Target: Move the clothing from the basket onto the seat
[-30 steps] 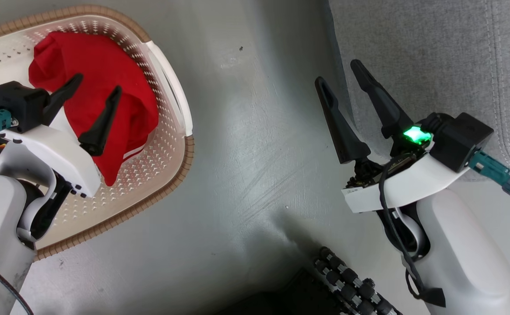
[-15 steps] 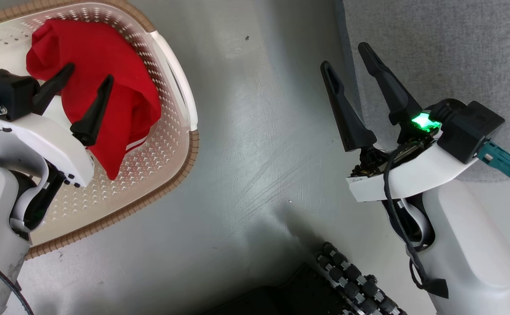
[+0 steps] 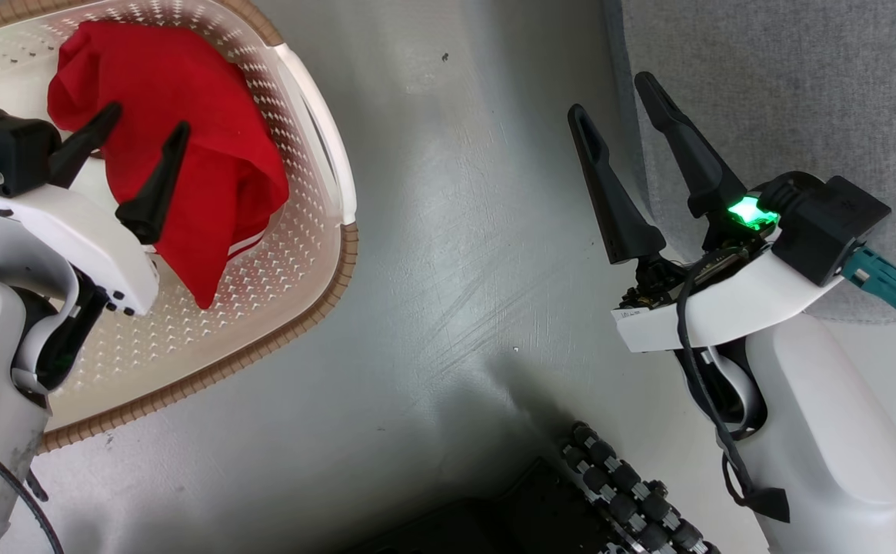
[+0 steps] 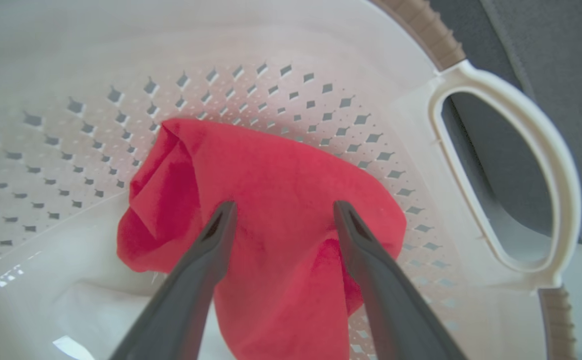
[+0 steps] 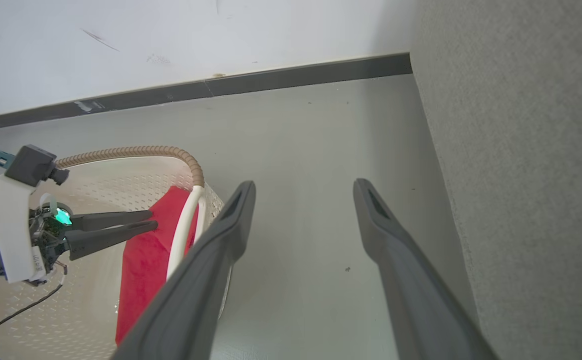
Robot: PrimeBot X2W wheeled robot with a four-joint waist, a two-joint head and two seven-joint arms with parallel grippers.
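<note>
**Item 1, red garment** (image 3: 209,154): crumpled heap inside the basket, at 10 o'clock in the head view. It lies against the perforated wall below the handle. White stripe trim (image 3: 244,246) shows at its lower edge.

**Item 2, laundry basket** (image 3: 286,261): cream, diamond-perforated, with a brown woven-look rim. Its white side handle (image 3: 336,154) faces the open floor.

**Item 3, left gripper** (image 3: 148,117): fingers spread apart over the garment and grasping nothing. The left wrist view (image 4: 285,207) shows both tips against red cloth (image 4: 281,165); contact cannot be told.

**Item 4, right gripper** (image 3: 609,94): fingers spread and empty, at 2 o'clock over the floor, just beside the sofa's rounded edge.

**Item 5, grey sofa** (image 3: 786,77): woven upholstery at 1 o'clock, with a stitched seam near the frame's right side.

**Item 6, grey floor** (image 3: 455,231): a scuffed bare lane from 12 to 6 o'clock between basket and sofa. A black ribbed roller assembly (image 3: 624,492) sits at 5 o'clock. In the right wrist view a dark baseboard (image 5: 271,82) bounds the floor at 12 o'clock, under a white wall (image 5: 171,30).

**Item 7, markings**: a white wrist label (image 3: 632,315) carries handwriting too small to read.
</note>
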